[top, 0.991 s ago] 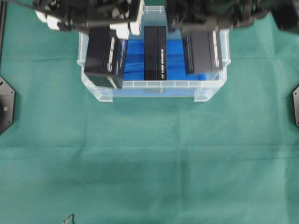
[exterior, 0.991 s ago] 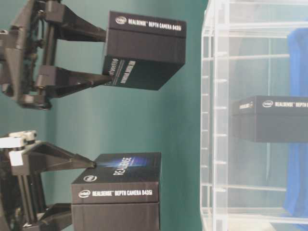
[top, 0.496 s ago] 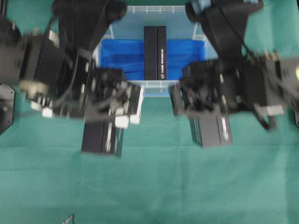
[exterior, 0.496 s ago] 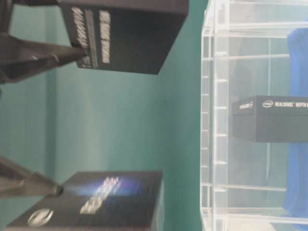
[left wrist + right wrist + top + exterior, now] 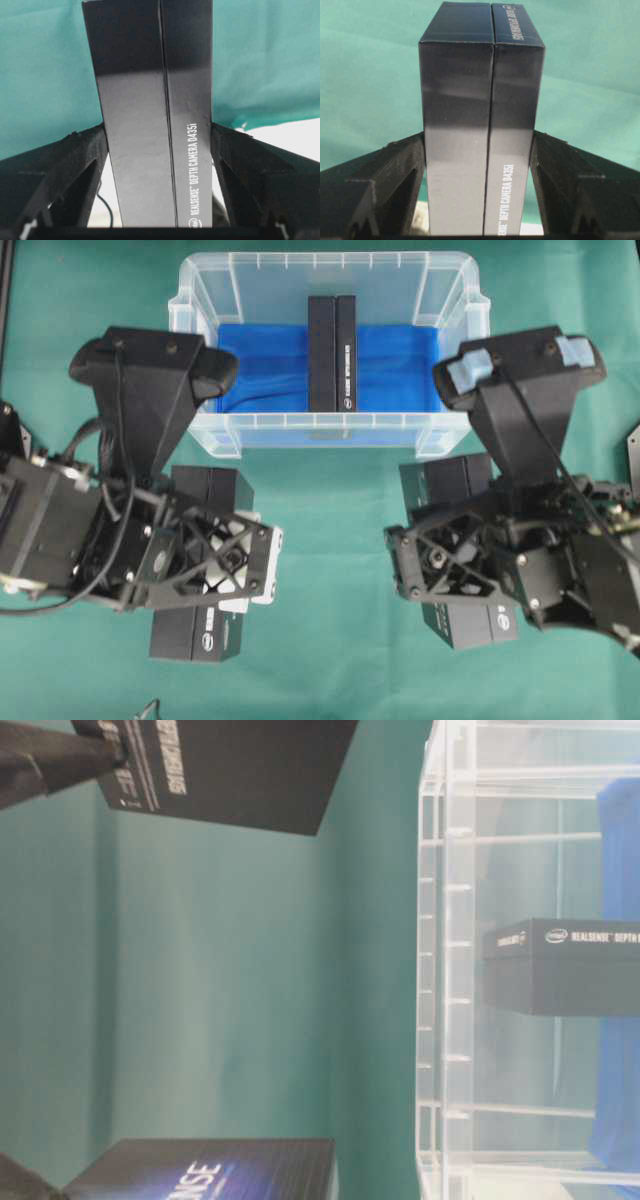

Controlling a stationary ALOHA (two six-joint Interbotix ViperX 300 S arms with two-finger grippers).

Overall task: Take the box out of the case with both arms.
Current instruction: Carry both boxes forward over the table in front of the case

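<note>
The clear case [image 5: 330,425] with its blue lining stands at the back middle, and one black box [image 5: 331,340] stands on edge inside it, also seen through the case wall [image 5: 445,1020] as a box [image 5: 560,965]. In front of the case, my left gripper [image 5: 210,560] [image 5: 157,135] is shut on a second black box [image 5: 195,635] [image 5: 150,100] [image 5: 220,1170]. To the right, my right gripper [image 5: 455,560] [image 5: 479,137] is shut on a third black box [image 5: 470,615] [image 5: 480,100] [image 5: 230,770]. Both held boxes are outside the case, over the cloth.
Green cloth [image 5: 330,530] covers the whole table. Black mounting plates sit at the left edge [image 5: 12,465] and the right edge [image 5: 632,465]. A small dark object [image 5: 148,708] lies at the front edge. A strip of cloth separates the two arms.
Both arms have carried their boxes from above the case toward the front of the table. The box inside the case has not moved.
</note>
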